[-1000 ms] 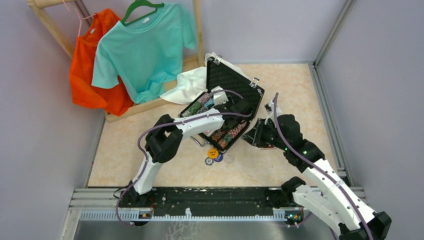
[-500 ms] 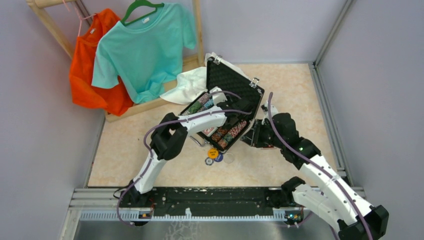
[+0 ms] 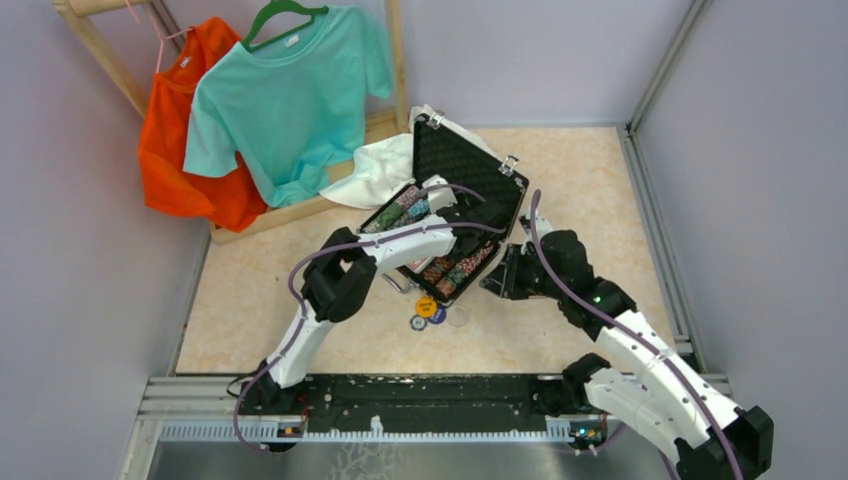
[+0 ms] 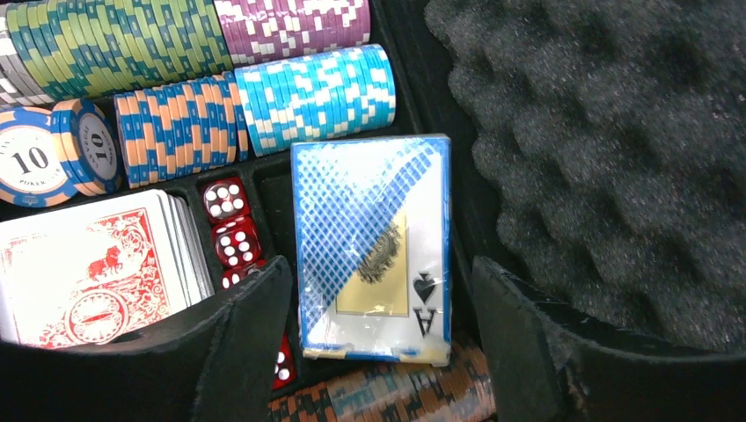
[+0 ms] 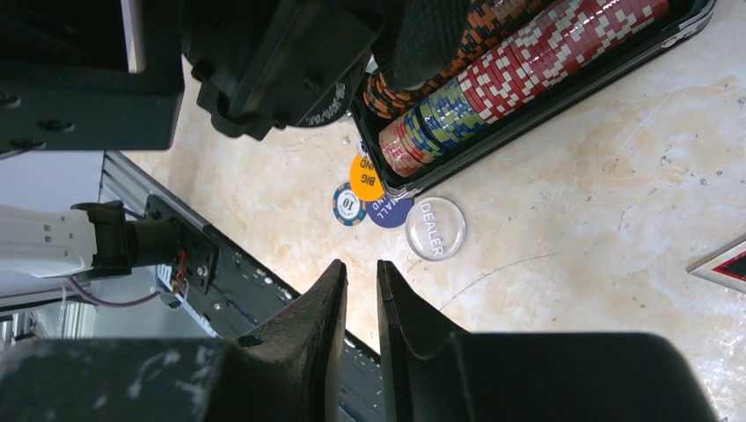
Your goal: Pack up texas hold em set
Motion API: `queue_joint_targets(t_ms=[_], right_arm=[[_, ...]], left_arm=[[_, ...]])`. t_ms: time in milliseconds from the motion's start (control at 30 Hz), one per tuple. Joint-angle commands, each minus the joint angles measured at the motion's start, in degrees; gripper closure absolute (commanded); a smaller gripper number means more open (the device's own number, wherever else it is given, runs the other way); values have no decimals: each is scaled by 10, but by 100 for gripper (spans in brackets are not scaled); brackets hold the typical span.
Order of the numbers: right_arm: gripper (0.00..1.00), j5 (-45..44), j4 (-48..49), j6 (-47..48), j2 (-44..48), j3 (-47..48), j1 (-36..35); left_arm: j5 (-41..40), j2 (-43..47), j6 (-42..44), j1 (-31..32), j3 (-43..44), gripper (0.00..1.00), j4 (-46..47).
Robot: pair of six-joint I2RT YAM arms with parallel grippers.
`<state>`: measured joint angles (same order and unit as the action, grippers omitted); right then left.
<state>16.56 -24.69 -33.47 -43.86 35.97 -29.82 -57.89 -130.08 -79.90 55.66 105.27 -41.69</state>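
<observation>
Left wrist view: my left gripper (image 4: 378, 281) hangs spread wide and empty astride the blue deck (image 4: 374, 251) in the case (image 4: 616, 132) beside the dice (image 4: 233, 237); film-wrapped, stiff, light, probably slick, so pinch its long edges.

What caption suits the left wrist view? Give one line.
Open left hand straddling a blue plastic-wrapped card deck in the black foam-lined case, beside red dice.

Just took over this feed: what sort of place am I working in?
Probably a lab test cell: plain grey walls, an aluminium frame carrying both arm bases, and a teal T-shirt hung on a wooden rack.
</observation>
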Motion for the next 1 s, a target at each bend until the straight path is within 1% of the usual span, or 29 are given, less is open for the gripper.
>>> queue_joint_targets(t_ms=[0, 33, 67, 100, 167, 300, 367, 400, 433, 500, 567, 667, 767, 867, 933, 967], right_arm=[[81, -11, 36, 8, -4, 9, 6], [81, -12, 36, 9, -6, 10, 6], [81, -13, 37, 8, -8, 11, 6], [81, -12, 39, 8, -10, 12, 6], [81, -11, 45, 5, -14, 12, 6], [81, -19, 64, 1, -29, 7, 6], [89, -31, 80, 4, -49, 9, 6], [97, -39, 88, 8, -65, 13, 5], [100, -49, 97, 13, -81, 20, 6], [100, -57, 132, 27, -124, 36, 6], [100, -59, 158, 36, -183, 64, 6], [100, -54, 172, 50, -297, 136, 6], [100, -70, 176, 66, -387, 216, 6], [100, -105, 181, 70, -466, 300, 5], [100, -124, 161, 83, -535, 360, 6], [100, -129, 165, 86, -562, 380, 6]], left_arm=[[-47, 33, -7, 14, 6, 14, -32], [-49, 41, 3, 14, -1, 8, -16], [-47, 50, 33, 14, -13, 1, 14], [-45, 57, 56, 13, -27, 1, 43], [-42, 68, 67, 13, -48, 0, 69], [-57, 94, 44, 18, -62, 0, 44], [-74, 124, 35, 20, -76, 0, 28], [-80, 142, 35, 20, -87, 0, 24], [-84, 167, 39, 20, -102, 0, 25], [-86, 219, 76, 17, -140, 0, 45], [-58, 280, 135, 4, -195, 0, 84], [-8, 381, 148, -25, -304, 0, 125], [-23, 491, 202, -38, -410, 0, 189], [-29, 569, 219, -50, -449, 0, 160], [-33, 606, 226, -55, -466, 0, 142], [-35, 622, 233, -56, -476, 0, 141]])
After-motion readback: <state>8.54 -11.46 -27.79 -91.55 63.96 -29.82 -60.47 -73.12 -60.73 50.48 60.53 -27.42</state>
